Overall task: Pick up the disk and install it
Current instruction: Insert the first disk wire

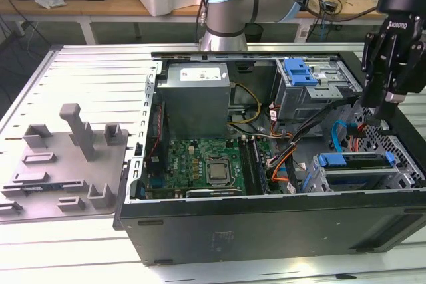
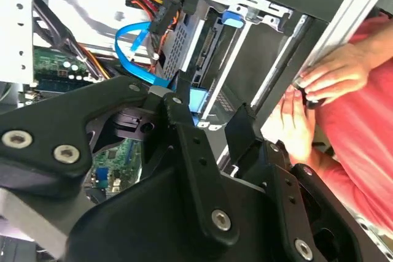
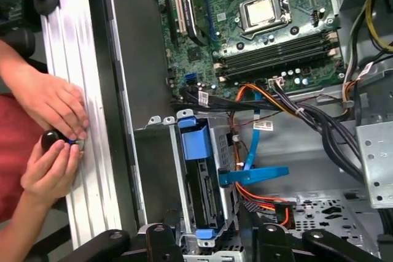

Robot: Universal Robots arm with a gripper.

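Note:
The disk (image 1: 353, 162) lies in the grey drive cage at the front corner of the open computer case (image 1: 266, 224), on the exterior view's right. Its blue plastic bracket (image 3: 195, 145) shows at the edge, and the disk's dark side (image 3: 204, 196) sits between the cage walls. My gripper (image 1: 376, 118) hangs a little above that cage, open and empty. In the first wrist view my gripper (image 3: 212, 237) has a finger on either side of the cage end. In the second wrist view the gripper (image 2: 209, 111) looks down at a blue part in the gap.
A person's hands (image 3: 52, 133) hold a small dark object on the ribbed aluminium table (image 3: 80, 121) just outside the case wall. A second cage with a blue latch (image 1: 299, 71), a grey power supply (image 1: 196, 98), the motherboard (image 1: 206, 164) and blue and orange cables (image 3: 252, 173) fill the case.

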